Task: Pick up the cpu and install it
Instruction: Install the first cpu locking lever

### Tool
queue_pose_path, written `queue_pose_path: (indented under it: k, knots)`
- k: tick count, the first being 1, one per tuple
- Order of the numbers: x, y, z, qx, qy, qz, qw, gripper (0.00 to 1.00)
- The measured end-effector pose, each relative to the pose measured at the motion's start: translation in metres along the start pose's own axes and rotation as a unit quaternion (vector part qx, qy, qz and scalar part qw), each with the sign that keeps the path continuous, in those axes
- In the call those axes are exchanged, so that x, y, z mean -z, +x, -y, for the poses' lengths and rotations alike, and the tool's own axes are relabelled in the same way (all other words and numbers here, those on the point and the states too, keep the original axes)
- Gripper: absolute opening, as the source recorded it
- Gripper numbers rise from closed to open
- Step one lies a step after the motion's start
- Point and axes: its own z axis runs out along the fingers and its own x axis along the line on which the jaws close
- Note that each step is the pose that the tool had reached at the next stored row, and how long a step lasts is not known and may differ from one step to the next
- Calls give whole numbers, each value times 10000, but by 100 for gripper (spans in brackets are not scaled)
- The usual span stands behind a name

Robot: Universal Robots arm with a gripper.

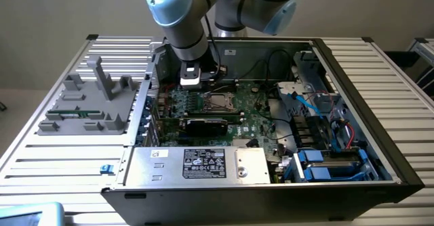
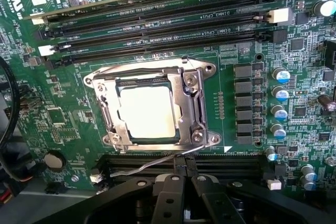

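The cpu [image 2: 147,110], a square chip with a bright silver top, lies flat inside the motherboard's socket [image 2: 193,103], within the metal frame. In the exterior view the cpu [image 1: 218,102] sits near the middle of the open computer case. My gripper [image 2: 184,182] hovers above the board just beside the socket, fingers shut together with nothing between them. Seen from the exterior view, the gripper [image 1: 194,84] hangs over the board slightly to the exterior view's left of the socket.
Long black memory slots [image 2: 157,17] run beside the socket, and another slot [image 2: 210,162] lies between socket and gripper. A black card [image 1: 207,124], the power supply [image 1: 203,162] and blue drive bays [image 1: 326,165] crowd the case. A grey fixture [image 1: 88,109] stands outside at the exterior view's left.
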Motion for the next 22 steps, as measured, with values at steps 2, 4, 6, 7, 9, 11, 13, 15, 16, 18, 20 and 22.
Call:
queue_pose_path:
  k: [2, 4, 6, 7, 9, 11, 13, 15, 16, 18, 20, 22]
  knots:
    - [-7, 10, 0, -7, -1, -6, 10000, 11]
    - [-13, 18, -2, -14, -3, -11, 10000, 11]
    - [-18, 22, -5, -20, -2, -15, 10000, 11]
    - [-20, 22, -7, -22, -3, -18, 10000, 11]
    - [-24, 23, -9, -26, -4, -21, 10000, 11]
    - [-27, 24, -12, -31, -5, -23, 10000, 11]
    - [-29, 26, -15, -37, -6, -26, 10000, 11]
    - [-31, 29, -18, -42, -7, -28, 10000, 11]
    - [-31, 31, -21, -44, -8, -28, 10000, 11]
    - [-31, 36, -24, -48, -9, -30, 10000, 11]
    - [-31, 39, -25, -52, -11, -31, 10000, 11]
    - [-33, 42, -25, -55, -13, -32, 10000, 11]
